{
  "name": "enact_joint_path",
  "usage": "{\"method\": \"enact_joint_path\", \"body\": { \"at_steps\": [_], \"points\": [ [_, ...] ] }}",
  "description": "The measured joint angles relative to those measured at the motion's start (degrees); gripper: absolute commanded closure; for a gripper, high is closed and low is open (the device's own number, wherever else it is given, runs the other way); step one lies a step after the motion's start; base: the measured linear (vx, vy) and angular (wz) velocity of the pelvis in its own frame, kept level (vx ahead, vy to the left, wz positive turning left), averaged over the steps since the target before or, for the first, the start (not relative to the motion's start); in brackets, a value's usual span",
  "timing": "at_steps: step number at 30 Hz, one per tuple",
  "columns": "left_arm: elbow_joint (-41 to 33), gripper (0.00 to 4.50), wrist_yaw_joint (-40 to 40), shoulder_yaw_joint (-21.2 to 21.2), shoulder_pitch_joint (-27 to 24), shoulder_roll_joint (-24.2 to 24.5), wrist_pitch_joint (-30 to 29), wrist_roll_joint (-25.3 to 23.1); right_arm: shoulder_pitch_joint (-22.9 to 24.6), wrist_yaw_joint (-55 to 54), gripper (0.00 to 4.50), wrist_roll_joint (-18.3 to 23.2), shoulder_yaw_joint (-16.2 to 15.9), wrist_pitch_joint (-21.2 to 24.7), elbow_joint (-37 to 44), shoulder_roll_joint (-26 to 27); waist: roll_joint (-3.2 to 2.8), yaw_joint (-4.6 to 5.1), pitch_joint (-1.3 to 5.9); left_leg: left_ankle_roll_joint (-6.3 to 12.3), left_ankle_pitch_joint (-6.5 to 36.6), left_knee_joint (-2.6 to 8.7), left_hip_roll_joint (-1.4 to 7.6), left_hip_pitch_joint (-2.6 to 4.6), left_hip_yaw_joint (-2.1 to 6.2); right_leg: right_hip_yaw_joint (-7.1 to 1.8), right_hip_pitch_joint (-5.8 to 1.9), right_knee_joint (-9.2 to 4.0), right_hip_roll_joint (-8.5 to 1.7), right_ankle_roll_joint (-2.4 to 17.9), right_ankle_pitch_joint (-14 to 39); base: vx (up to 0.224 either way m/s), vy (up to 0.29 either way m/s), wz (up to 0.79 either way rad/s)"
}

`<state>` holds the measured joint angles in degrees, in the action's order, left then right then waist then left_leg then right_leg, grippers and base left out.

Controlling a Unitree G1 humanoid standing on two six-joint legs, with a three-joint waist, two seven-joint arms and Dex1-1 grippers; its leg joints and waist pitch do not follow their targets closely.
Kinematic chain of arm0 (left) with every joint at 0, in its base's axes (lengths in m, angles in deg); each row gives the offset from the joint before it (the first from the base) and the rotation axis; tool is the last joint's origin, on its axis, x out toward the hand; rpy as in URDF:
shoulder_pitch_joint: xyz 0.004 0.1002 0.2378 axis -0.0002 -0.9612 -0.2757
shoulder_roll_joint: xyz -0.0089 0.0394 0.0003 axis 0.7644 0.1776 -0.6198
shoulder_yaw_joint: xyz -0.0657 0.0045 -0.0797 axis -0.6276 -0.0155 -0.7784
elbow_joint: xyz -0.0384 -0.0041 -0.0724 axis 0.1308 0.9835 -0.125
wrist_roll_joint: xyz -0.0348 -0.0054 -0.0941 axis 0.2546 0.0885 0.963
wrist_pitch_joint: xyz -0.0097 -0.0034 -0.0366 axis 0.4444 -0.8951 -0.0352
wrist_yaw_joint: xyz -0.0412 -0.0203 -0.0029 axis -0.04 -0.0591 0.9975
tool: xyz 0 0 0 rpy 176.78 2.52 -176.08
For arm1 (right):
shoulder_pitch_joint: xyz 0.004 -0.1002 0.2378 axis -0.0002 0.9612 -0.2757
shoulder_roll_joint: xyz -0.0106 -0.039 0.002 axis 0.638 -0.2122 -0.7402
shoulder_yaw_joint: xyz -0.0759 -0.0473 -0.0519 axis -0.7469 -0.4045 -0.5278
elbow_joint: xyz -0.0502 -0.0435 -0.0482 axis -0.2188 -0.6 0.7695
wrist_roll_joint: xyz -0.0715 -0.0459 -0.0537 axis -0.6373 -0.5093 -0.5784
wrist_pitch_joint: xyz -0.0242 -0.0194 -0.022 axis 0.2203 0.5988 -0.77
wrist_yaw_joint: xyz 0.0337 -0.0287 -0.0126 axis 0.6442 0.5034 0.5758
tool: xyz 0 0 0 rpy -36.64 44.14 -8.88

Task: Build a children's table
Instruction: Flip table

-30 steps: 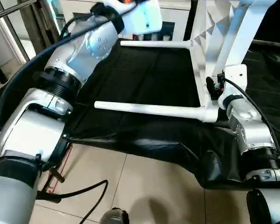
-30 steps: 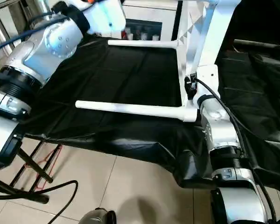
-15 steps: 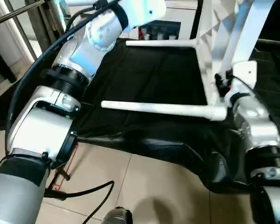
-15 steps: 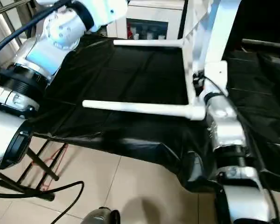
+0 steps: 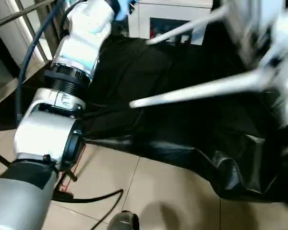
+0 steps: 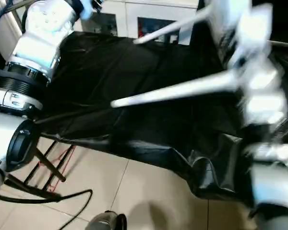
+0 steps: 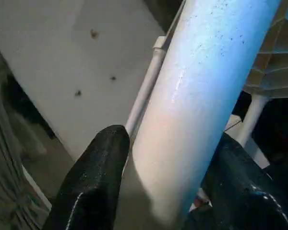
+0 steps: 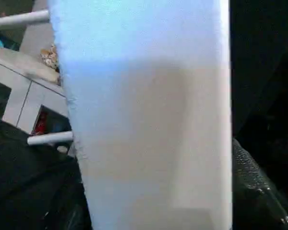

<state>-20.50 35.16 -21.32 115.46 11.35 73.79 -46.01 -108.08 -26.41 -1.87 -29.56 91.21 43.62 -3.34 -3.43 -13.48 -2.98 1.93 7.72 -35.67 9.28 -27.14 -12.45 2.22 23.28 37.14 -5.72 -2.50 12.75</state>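
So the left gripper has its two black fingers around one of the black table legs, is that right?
Not quite: the leg is white, not black. The left wrist view shows the left gripper with its black fingers either side of that white tube.

Even indoor light, fairly bright. The head views are motion-smeared on the right, where the white legs (image 5: pixel 201 91) and right arm (image 6: pixel 261 96) dissolve into streaks; the left arm (image 5: pixel 62 110) stays crisp. Soft sheen ripples on the black cloth (image 5: pixel 182 143). Wrist views are close, soft and bluish; one black finger (image 7: pixel 93 182) is grainy.
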Motion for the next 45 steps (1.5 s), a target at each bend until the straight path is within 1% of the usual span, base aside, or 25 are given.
{"method": "enact_joint_path", "body": {
  "at_steps": [4, 6, 8, 9, 11, 12, 14, 15, 16, 18, 19, 21, 23, 25, 26, 27, 28, 30, 31, 34, 37, 40, 41, 43, 45],
  "points": [
    [-8.9, 2.29, -1.8, -2.1, -5.0, -1.0, -4.3, 0.6, -5.3, 3.6, 2.34, -0.9, -1.9, -1.6, -4.3, -1.3, 0.60, 0.56, -0.36, 0.14, 0.0, -0.01, 0.01, -0.05, -0.04, 0.05, 0.03, -0.01, -0.05, 0.0, 0.0, 0.000, 0.000, 0.00],
    [-10.7, 2.29, -1.9, -2.8, -6.1, -1.0, -5.1, 0.6, -6.1, 4.3, 1.82, -1.1, -2.0, -2.7, -5.0, -1.3, 0.84, 0.56, -0.40, 0.19, 0.0, -0.03, 0.01, -0.06, -0.05, 0.05, 0.02, -0.02, -0.05, 0.0, 0.0, 0.000, 0.000, 0.00],
    [-11.8, 2.29, -2.5, -3.4, -6.8, -1.2, -6.0, 1.4, -7.6, 3.5, 1.65, -0.6, -0.8, -3.7, -6.1, -0.3, 0.86, 0.52, -0.40, 0.25, 0.0, -0.07, -0.01, -0.06, -0.11, 0.03, 0.02, -0.02, -0.10, 0.0, 0.0, 0.000, 0.000, 0.00],
    [-11.9, 2.29, -2.6, -3.5, -7.0, -1.3, -6.3, 2.0, -7.8, 3.4, 1.65, -0.6, -0.7, -3.9, -6.1, -0.3, 0.97, 0.42, -0.39, 0.26, 0.0, -0.07, -0.01, -0.05, -0.14, 0.05, 0.00, -0.02, -0.14, 0.0, 0.0, 0.000, 0.000, 0.00],
    [-12.6, 2.29, -2.6, -3.9, -7.5, -1.4, -7.0, 2.5, -8.0, 3.5, 1.38, -0.2, 0.0, -4.8, -6.3, 0.5, 1.36, 0.38, -0.42, 0.25, 0.0, -0.07, -0.01, -0.05, -0.15, 0.07, -0.01, -0.02, -0.15, 0.0, 0.0, 0.000, 0.000, 0.00],
    [-13.1, 2.29, -2.6, -4.1, -7.9, -1.4, -7.5, 2.5, -8.1, 3.6, 1.27, 0.2, 0.6, -4.9, -6.4, 0.7, 1.42, 0.42, -0.41, 0.26, 0.0, -0.09, -0.02, -0.05, -0.17, 0.05, -0.02, -0.02, -0.16, 0.0, 0.0, 0.000, 0.000, 0.00],
    [-14.6, 2.29, -2.6, -4.5, -8.4, -1.5, -9.0, 2.6, -8.8, 4.5, 1.10, 2.2, 1.6, -5.0, -7.0, 1.5, 1.52, 0.53, -0.47, 0.29, 0.0, -0.11, -0.07, -0.05, -0.25, 0.05, -0.04, -0.02, -0.27, 0.1, -0.1, 0.000, 0.000, 0.00],
    [-15.0, 2.29, -2.6, -4.8, -8.5, -1.7, -9.6, 2.6, -9.2, 5.0, 1.10, 3.6, 2.6, -5.6, -7.0, 2.1, 1.52, 0.59, -0.47, 0.31, 0.0, -0.11, -0.12, -0.05, -0.29, 0.06, -0.03, -0.02, -0.37, 0.1, -0.1, 0.000, 0.000, 0.00],
    [-15.7, 2.29, -2.7, -5.2, -8.9, -1.9, -10.3, 2.8, -9.4, 5.5, 0.90, 4.3, 3.0, -6.4, -7.0, 2.2, 1.56, 0.61, -0.48, 0.32, 0.0, -0.10, -0.17, -0.04, -0.31, 0.10, -0.05, -0.02, -0.45, 0.1, -0.1, 0.000, 0.000, 0.00],
    [-16.6, 2.29, -3.0, -5.4, -9.6, -2.1, -11.0, 3.3, -9.2, 7.0, 0.81, 5.4, 3.7, -7.9, -6.5, 2.6, 1.74, 0.65, -0.60, 0.33, 0.0, -0.10, -0.20, -0.04, -0.31, 0.11, -0.06, -0.02, -0.49, 0.1, -0.1, 0.000, 0.000, 0.00],
    [-16.8, 2.29, -3.1, -5.6, -9.6, -2.1, -11.2, 3.3, -8.6, 7.8, 0.73, 6.1, 3.9, -9.0, -5.7, 3.0, 1.91, 0.62, -0.70, 0.33, 0.0, -0.10, -0.20, -0.05, -0.30, 0.15, -0.06, -0.02, -0.49, 0.1, -0.2, 0.000, 0.000, 0.00],
    [-16.9, 2.29, -3.1, -5.7, -9.6, -2.1, -11.4, 3.4, -6.7, 9.4, 0.50, 7.6, 5.1, -10.3, -2.9, 3.7, 1.99, 0.52, -0.75, 0.39, 0.0, -0.10, -0.22, -0.07, -0.30, 0.18, -0.09, -0.05, -0.52, 0.1, -0.2, 0.000, 0.000, 0.00],
    [-17.0, 2.29, -3.1, -6.2, -9.6, -1.8, -11.6, 3.4, -4.4, 11.8, 0.44, 10.4, 6.3, -11.8, 0.6, 4.7, 2.00, 0.55, -0.77, 0.64, -0.1, -0.10, -0.29, -0.13, -0.34, 0.17, -0.06, -0.05, -0.60, 0.0, -0.2, 0.000, 0.000, 0.00],
    [-17.0, 2.29, -3.2, -6.6, -9.7, -1.7, -11.9, 3.4, -2.2, 13.8, 0.13, 12.5, 6.9, -12.8, 4.1, 5.1, 2.00, 0.58, -0.77, 0.74, -0.1, -0.10, -0.29, -0.25, -0.35, 0.21, 0.02, -0.05, -0.61, 0.0, -0.2, 0.000, 0.000, 0.00],
    [-17.0, 2.29, -3.2, -6.9, -9.7, -1.7, -12.0, 3.4, -1.2, 14.7, 0.13, 13.5, 7.0, -13.2, 5.6, 5.3, 2.01, 0.60, -0.77, 0.76, -0.1, -0.10, -0.29, -0.26, -0.35, 0.20, 0.03, -0.05, -0.61, 0.0, -0.2, 0.000, 0.000, 0.00],
    [-17.0, 2.29, -3.3, -7.1, -9.7, -1.6, -12.3, 3.4, -0.7, 15.5, 0.02, 15.0, 7.2, -13.5, 6.9, 6.0, 2.00, 0.67, -0.77, 0.77, -0.1, -0.11, -0.29, -0.28, -0.37, 0.19, 0.06, -0.04, -0.62, 0.0, -0.2, 0.000, 0.000, 0.00],
    [-17.0, 2.29, -3.3, -7.2, -9.7, -1.7, -12.7, 3.4, -0.1, 16.9, 0.01, 17.0, 7.2, -14.1, 9.6, 7.0, 1.99, 0.73, -0.77, 0.77, -0.1, -0.11, -0.29, -0.30, -0.37, 0.18, 0.10, -0.03, -0.63, -0.1, -0.3, 0.000, 0.000, 0.00],
    [-17.1, 2.29, -3.5, -6.9, -9.7, -2.3, -13.1, 3.4, -0.1, 18.7, 0.00, 18.5, 6.7, -15.1, 13.2, 8.5, 1.96, 0.75, -0.75, 0.76, -0.1, -0.10, -0.28, -0.25, -0.36, 0.19, 0.09, -0.01, -0.63, -0.1, -0.3, 0.000, 0.000, 0.00],
    [-17.1, 2.29, -3.6, -6.6, -9.7, -3.0, -13.3, 3.5, 0.2, 19.7, 0.00, 19.2, 5.7, -15.2, 15.0, 9.0, 1.96, 0.69, -0.74, 0.75, -0.1, -0.10, -0.28, -0.23, -0.35, 0.21, 0.06, -0.01, -0.63, -0.1, -0.3, 0.000, 0.000, 0.00],
    [-17.1, 2.29, -3.7, -5.8, -9.7, -4.1, -13.9, 4.5, 1.9, 20.5, 0.00, 19.0, 4.1, -15.0, 15.8, 10.4, 1.96, 0.47, -0.75, 0.76, -0.2, -0.11, -0.31, -0.30, -0.38, 0.24, 0.05, -0.06, -0.69, 0.1, -0.5, 0.000, 0.000, 0.00],
    [-17.1, 2.29, -3.7, -5.8, -9.7, -4.0, -14.1, 4.5, 2.3, 20.5, 0.00, 17.9, 4.1, -14.8, 15.1, 9.7, 1.96, 0.71, -0.75, 0.76, -0.2, -0.12, -0.35, -0.32, -0.42, 0.19, 0.07, -0.14, -0.72, 0.1, -0.7, 0.000, 0.000, 0.00],
    [-17.0, 2.30, -3.7, -5.8, -9.7, -4.0, -14.3, 4.5, 2.8, 21.2, 0.00, 18.1, 4.1, -13.8, 15.4, 9.2, 1.96, 0.84, -0.76, 0.75, -0.2, -0.10, -0.35, -0.30, -0.41, 0.20, 0.09, -0.14, -0.73, 0.1, -0.8, 0.000, 0.000, 0.00],
    [-17.0, 2.30, -3.7, -5.7, -9.7, -4.0, -14.4, 4.5, 4.0, 22.5, 0.00, 18.6, 3.7, -12.7, 17.0, 8.9, 1.98, 0.79, -0.75, 0.74, -0.2, -0.06, -0.35, -0.27, -0.41, 0.22, 0.05, -0.15, -0.73, 0.1, -0.8, 0.000, 0.000, 0.00],
    [-17.0, 2.30, -3.7, -5.8, -9.7, -3.8, -14.4, 4.5, 8.4, 25.1, 0.00, 19.5, 1.5, -10.0, 20.5, 8.8, 2.00, 0.81, -0.74, 0.73, -0.2, -0.05, -0.33, -0.24, -0.39, 0.21, 0.06, -0.14, -0.72, 0.0, -0.8, 0.000, 0.000, 0.00],
    [-17.0, 2.30, -3.7, -5.7, -9.7, -3.6, -14.4, 4.5, 11.7, 24.9, 0.00, 19.5, 0.1, -8.0, 20.8, 10.5, 1.99, 0.93, -0.75, 0.72, -0.2, -0.05, -0.33, -0.26, -0.39, 0.22, 0.09, -0.12, -0.72, 0.0, -0.8, 0.000, 0.000, 0.00]
  ]
}}
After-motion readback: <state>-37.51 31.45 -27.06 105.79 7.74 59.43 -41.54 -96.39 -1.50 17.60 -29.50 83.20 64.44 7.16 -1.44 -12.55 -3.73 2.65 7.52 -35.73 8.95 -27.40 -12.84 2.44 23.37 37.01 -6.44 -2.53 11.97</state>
